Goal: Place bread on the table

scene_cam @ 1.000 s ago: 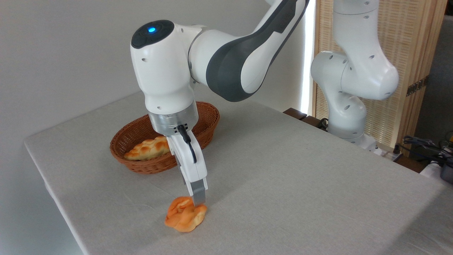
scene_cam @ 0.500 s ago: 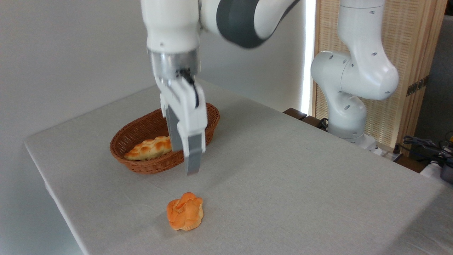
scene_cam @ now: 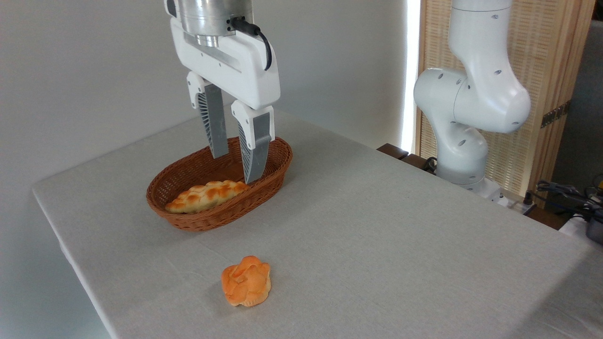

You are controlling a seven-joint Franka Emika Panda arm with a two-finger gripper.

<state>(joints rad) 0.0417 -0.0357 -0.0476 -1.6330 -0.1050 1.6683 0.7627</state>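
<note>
There was one bun [scene_cam: 246,281] on one table [scene_cam: 377,226], one braided loaf [scene_cam: 206,196] in one wicker basket [scene_cam: 188,221], and one gripper [scene_cam: 234,167] with two fingers [scene_cam: 256,150].

One fixed camera, set above the table [scene_cam: 377,226] off its near corner, looks down and across at a slant; the near left edge runs bottom-left, the far edge meets the wall; the basket [scene_cam: 219,188] sits mid-left, the arm's base [scene_cam: 461,160] far right; the upper arm is cropped, so the camera seems fairly close.
</note>
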